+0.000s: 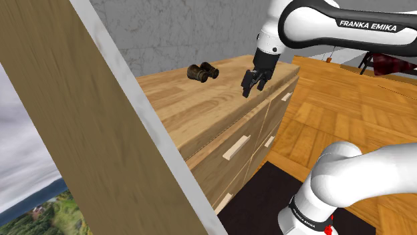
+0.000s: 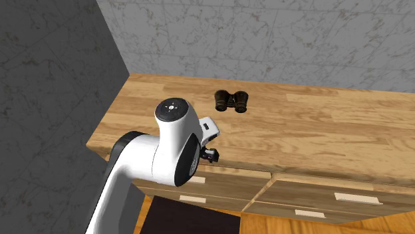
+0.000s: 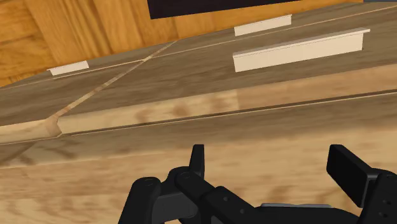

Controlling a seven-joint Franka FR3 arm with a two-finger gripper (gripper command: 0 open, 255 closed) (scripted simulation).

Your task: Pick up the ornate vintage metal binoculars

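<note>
The tool (image 1: 254, 85) hangs released — fingers apart, empty — over the table's (image 1: 200, 117) near edge; the dark binoculars (image 1: 203, 71) sit well apart, farther back.

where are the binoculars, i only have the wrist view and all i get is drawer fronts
Observer: On the wooden dresser top. The binoculars sit close to the grey back wall.
Operator: is my gripper over them
Observer: No, the gripper hangs near the top's front edge, well apart from them.
Operator: are they standing upright
Observer: No, they lie flat, both barrels resting on the wood.
</note>
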